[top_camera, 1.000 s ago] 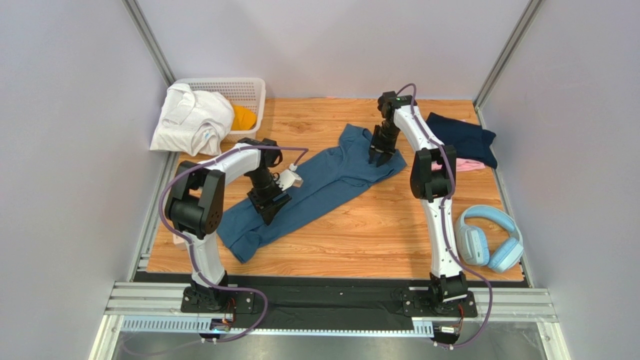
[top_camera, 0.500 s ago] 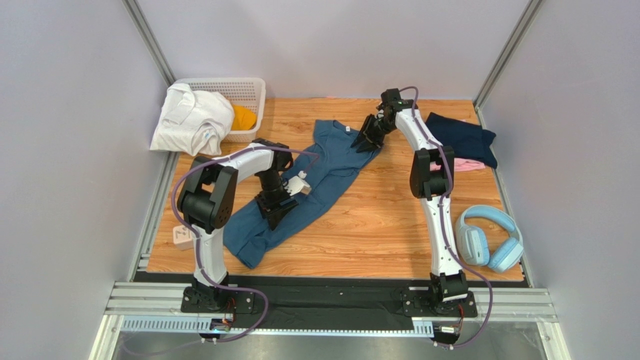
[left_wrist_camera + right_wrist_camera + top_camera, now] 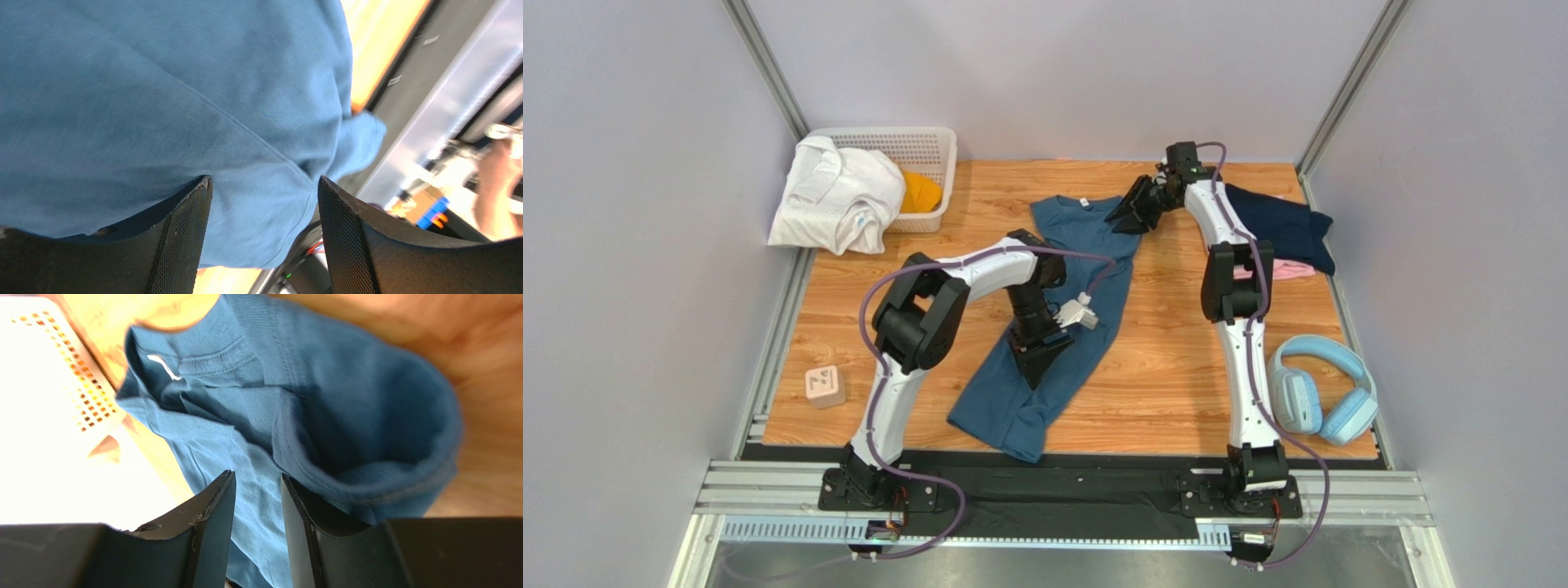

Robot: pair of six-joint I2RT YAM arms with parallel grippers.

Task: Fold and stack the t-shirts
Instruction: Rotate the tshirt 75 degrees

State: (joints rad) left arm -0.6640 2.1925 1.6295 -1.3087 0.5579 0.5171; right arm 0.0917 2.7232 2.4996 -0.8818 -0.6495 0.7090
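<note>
The teal-blue t-shirt [image 3: 1008, 404] lies lengthwise on the wooden table, collar at the far end and hem near the front edge. My left gripper [image 3: 1038, 359] presses down on its lower half. In the left wrist view its jaws [image 3: 264, 184] stand wide apart, open, with flat cloth [image 3: 153, 92] under both tips. My right gripper [image 3: 1129, 213] is at the far right sleeve. In the right wrist view [image 3: 258, 478] its jaws are nearly together with a fold of the shirt [image 3: 344, 404] in the narrow gap. A folded navy t-shirt [image 3: 1281, 227] lies over a pink one [image 3: 1293, 271] at the far right.
A white lattice basket [image 3: 928, 145] stands at the far left. A white garment [image 3: 836, 196] hangs over its rim and an orange one [image 3: 918, 192] lies inside. Light-blue headphones [image 3: 1323, 390] lie at the right edge. A small wooden block [image 3: 824, 386] sits near the left edge.
The teal-blue shirt has swung from a slant to nearly lengthwise. My left gripper slid right and nearer with its lower half. My right gripper carried the sleeve farther back. The block now shows.
</note>
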